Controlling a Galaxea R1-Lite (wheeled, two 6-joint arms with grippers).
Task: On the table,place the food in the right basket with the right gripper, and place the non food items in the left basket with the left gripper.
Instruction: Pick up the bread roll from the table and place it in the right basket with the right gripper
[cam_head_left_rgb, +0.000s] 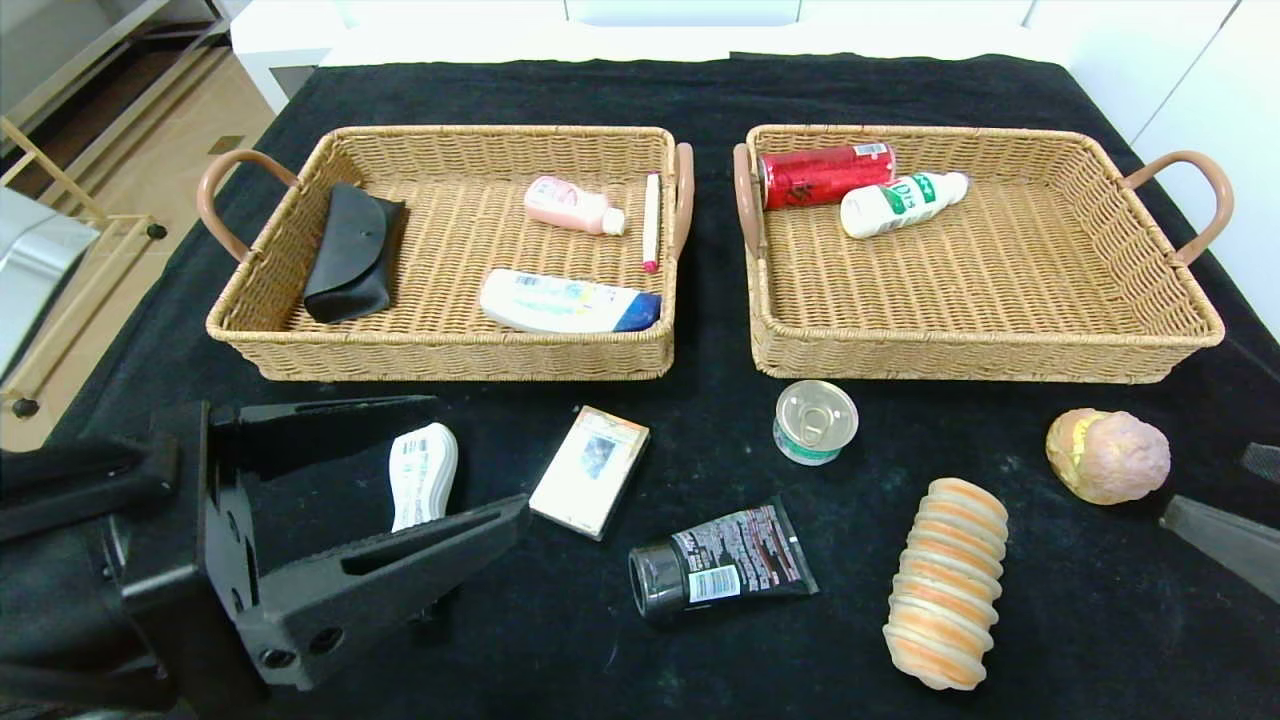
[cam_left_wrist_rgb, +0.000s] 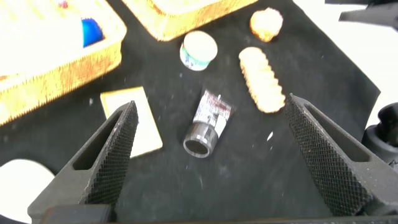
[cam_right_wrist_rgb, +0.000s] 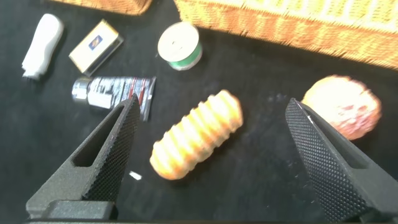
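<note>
The left tool (cam_head_left_rgb: 470, 460) hung spread and empty over the worktop's (cam_head_left_rgb: 1100, 620) near left, above a white bottle (cam_head_left_rgb: 423, 474); the right tool (cam_right_wrist_rgb: 208, 155) was spread too, to the right of the ridged bread roll (cam_head_left_rgb: 946, 596); a box (cam_head_left_rgb: 590, 470), tube (cam_head_left_rgb: 722, 572), tin (cam_head_left_rgb: 815, 421) and bun (cam_head_left_rgb: 1107, 455) lay before both baskets (cam_head_left_rgb: 440, 355).

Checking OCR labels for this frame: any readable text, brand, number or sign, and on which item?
No text reads with certainty.
red can: white marks, too blurred.
white bottle: green logo, unreadable.
black tube: fine print and barcode, too small.
white tube: label blurred.
pink bottle: print unreadable.
white item beside the left tool: barcode only, digits too small.
card box: picture, no legible words.
tin: none legible.
</note>
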